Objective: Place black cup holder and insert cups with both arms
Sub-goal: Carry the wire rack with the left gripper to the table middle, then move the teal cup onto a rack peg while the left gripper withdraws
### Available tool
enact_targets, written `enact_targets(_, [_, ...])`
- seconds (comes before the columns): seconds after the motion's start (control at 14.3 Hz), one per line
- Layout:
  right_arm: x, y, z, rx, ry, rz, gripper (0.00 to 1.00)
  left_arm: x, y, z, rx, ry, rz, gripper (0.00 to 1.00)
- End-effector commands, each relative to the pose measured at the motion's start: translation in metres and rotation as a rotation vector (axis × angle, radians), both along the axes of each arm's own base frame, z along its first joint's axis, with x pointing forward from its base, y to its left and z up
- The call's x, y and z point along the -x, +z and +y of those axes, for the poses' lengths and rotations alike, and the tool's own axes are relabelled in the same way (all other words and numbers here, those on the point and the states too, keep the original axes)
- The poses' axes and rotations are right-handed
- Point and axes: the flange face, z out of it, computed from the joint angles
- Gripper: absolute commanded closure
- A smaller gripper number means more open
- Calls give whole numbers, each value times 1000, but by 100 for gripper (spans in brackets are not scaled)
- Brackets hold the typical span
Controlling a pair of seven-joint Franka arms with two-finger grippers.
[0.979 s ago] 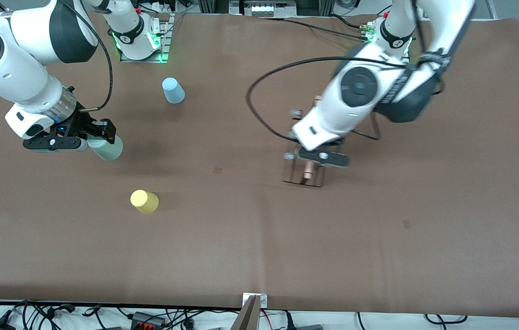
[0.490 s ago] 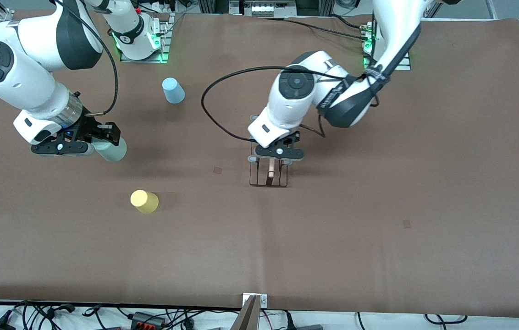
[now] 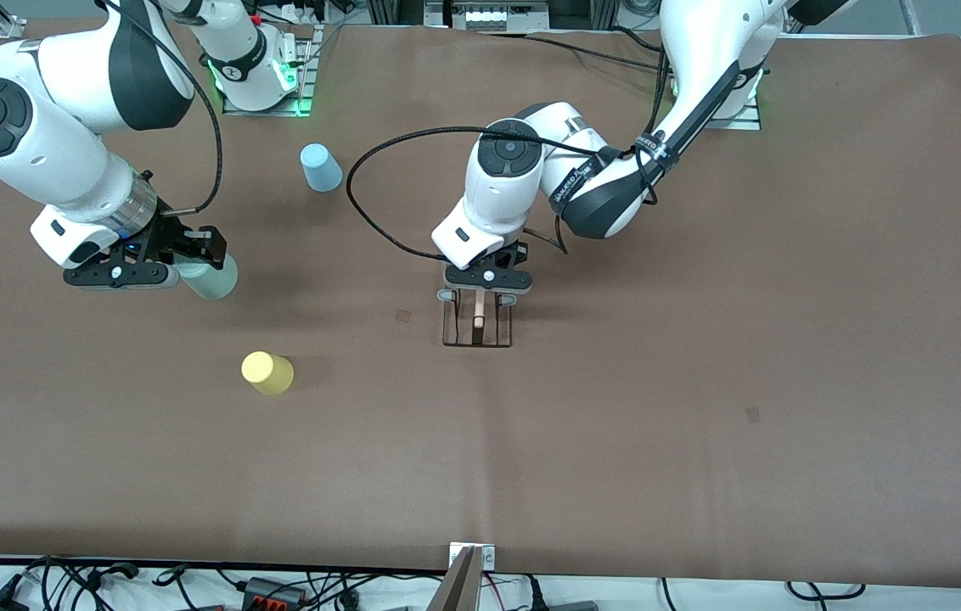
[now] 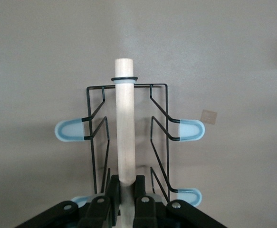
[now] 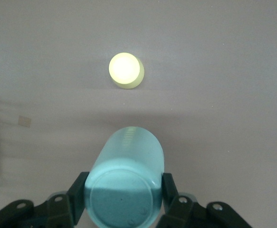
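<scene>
The black cup holder (image 3: 478,324) is a wire rack with a wooden rod handle (image 4: 125,123) and pale blue pegs. My left gripper (image 3: 484,288) is shut on the rod and holds the rack over the table's middle; whether its base touches the table is unclear. My right gripper (image 3: 183,263) is shut on the pale green cup (image 3: 209,277), also seen in the right wrist view (image 5: 126,185), held above the table toward the right arm's end. The yellow cup (image 3: 266,372) stands upside down on the table, nearer the front camera. The light blue cup (image 3: 321,167) stands upside down near the right arm's base.
A small brown patch (image 3: 402,315) lies on the brown table cover beside the rack, and another (image 3: 752,414) lies toward the left arm's end. The left arm's black cable (image 3: 379,170) loops above the table beside the rack.
My left arm has carried the cup holder from the left arm's end toward the table's middle. My right gripper has drifted slightly toward the middle with the green cup.
</scene>
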Motion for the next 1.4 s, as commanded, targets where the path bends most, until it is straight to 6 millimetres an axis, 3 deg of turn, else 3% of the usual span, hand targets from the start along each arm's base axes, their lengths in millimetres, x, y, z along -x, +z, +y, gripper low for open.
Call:
enact_targets(0.0, [1,4,2,-4,-2,9,73,-3,8,-9,4,8,-34,99])
enact_targets(0.42, [0,3,3,-6,-5,7,73,-3,0,-11,5,7,-27,97])
enact_targets(0.49, [0,4,3,-6,-5,6,73,-3,-1,-11,4,3,-29,83])
enact_targets(0.63, [0,4,3,-7,-8,5,73,-5,1,-10,-14,-15,-57,4])
enact_targets(0.84, [0,3,3,-8,-11,8,73,-11,10,-2,-35,-22,-90,0])
enact_targets(0.98, [3,3,12,-18,-62,13,73,-16,33,9,-46,-31,-115,0])
enact_targets(1.05, [6,3,30,-39,-99,18,73,-20,40,22,-79,-59,-103,0])
enact_targets(1.33, [34,-6,136,-55,-300,17,73,-40,102,74,-174,-145,-84,0])
